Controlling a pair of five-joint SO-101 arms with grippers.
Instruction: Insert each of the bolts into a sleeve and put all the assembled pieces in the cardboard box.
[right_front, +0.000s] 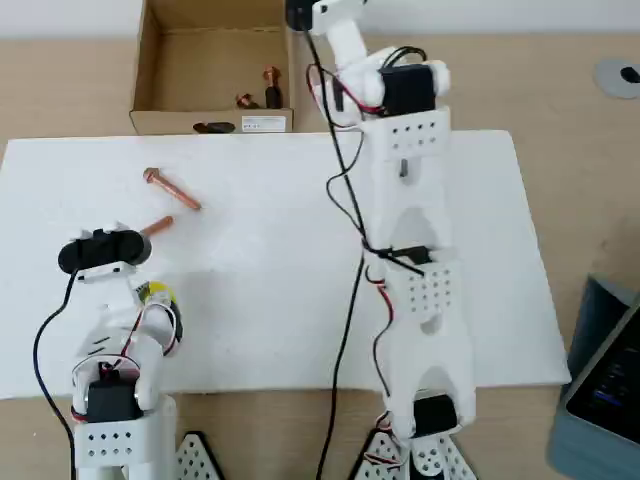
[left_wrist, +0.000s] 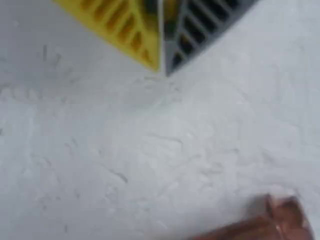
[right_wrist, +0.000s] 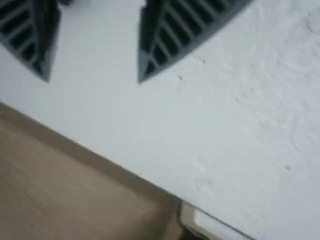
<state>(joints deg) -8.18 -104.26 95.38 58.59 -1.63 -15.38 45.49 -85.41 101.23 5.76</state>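
Copper bolt (right_front: 172, 190) lies loose on the white mat (right_front: 280, 300), near its far left corner. A second bolt (right_front: 157, 226) lies just beside the left hand (left_wrist: 161, 67), whose fingers are pressed together tip to tip over the mat. Right hand (right_wrist: 92, 77) is spread. Cardboard box (right_front: 143, 70), at the bench's (right_front: 560, 100) far edge, holds sleeved pieces (right_front: 270, 88).

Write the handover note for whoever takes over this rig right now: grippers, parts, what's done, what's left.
Left gripper: shut, empty, over the white mat, a bolt lying close by.
Right gripper: open, empty.
Done: assembled pieces lie in the cardboard box.
Left: that bolt and a second bolt on the mat need sleeves, then boxing.
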